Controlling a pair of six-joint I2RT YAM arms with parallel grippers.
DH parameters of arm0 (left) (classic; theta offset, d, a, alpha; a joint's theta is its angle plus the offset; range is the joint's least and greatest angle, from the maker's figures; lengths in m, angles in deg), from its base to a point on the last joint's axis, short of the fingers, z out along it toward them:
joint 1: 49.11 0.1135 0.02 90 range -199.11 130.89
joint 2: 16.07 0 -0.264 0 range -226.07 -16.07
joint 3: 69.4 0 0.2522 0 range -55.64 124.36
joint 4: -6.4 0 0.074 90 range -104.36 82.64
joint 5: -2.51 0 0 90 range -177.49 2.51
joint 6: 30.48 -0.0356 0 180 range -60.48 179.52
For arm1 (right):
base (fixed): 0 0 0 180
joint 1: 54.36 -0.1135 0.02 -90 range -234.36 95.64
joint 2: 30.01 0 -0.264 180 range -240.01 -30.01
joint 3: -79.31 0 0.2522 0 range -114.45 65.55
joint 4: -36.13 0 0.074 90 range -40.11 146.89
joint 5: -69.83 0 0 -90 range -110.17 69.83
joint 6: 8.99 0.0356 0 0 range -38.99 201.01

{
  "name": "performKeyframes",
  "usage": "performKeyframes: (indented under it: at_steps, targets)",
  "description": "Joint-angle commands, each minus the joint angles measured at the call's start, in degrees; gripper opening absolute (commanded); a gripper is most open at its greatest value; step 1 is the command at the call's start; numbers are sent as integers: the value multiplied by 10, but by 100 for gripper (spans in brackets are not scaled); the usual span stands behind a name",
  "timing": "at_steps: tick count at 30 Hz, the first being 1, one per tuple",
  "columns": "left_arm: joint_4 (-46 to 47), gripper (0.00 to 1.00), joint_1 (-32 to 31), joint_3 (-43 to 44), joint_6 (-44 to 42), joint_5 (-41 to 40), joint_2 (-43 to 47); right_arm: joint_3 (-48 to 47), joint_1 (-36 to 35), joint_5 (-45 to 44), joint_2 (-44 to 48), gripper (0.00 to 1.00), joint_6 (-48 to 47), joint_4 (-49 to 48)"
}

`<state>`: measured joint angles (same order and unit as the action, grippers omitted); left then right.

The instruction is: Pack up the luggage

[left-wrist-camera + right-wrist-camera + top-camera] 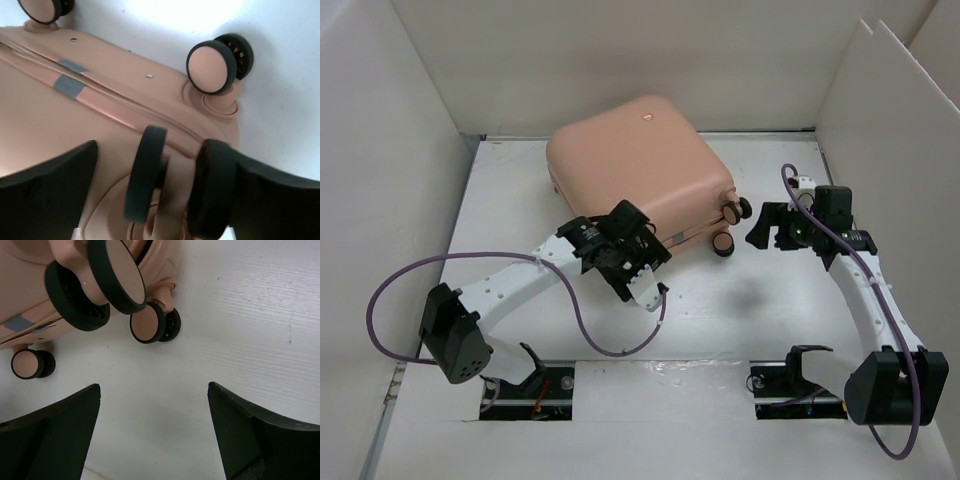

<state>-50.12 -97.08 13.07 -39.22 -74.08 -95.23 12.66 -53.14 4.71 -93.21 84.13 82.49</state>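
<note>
Luggage (635,165) lies closed and flat on the bench (720,320), far of centre, with its wheeled end turned toward the near right. The left gripper (152,150) is open with one wheel (145,180) standing between its fingers. The right gripper (154,405) is open over bare bench just right of the wheels. Treat the shell as rigid, smooth and probably slippery, and too broad to span: take hold at the zip seam (125,100) or a wheel stem, not the flat face.
</note>
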Motion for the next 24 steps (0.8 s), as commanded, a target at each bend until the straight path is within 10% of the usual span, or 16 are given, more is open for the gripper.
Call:
performKeyframes:
  at_steps: [1, 4, 5, 10, 18, 24]
  targets:
    - [-11, 80, -3, 11, 42, -26, 6, 9, 12, 11, -1, 92, 8, -44]
    - [-6, 42, -3, 19, 78, -37, 1, 14, 18, 11, -11, 92, 14, -62]
    - [-6, 0, -3, 27, 87, -37, 1, 19, 18, 11, -21, 92, 20, -77]
    - [27, 0, -3, 27, 221, -58, 13, -14, 24, -75, -105, 80, 56, -112]
    - [37, 0, -3, -9, 417, -12, 31, -273, -28, -71, -406, 8, 62, -105]
    - [84, 0, -31, -9, 548, 17, 9, -549, -133, 70, -608, 0, 10, -76]
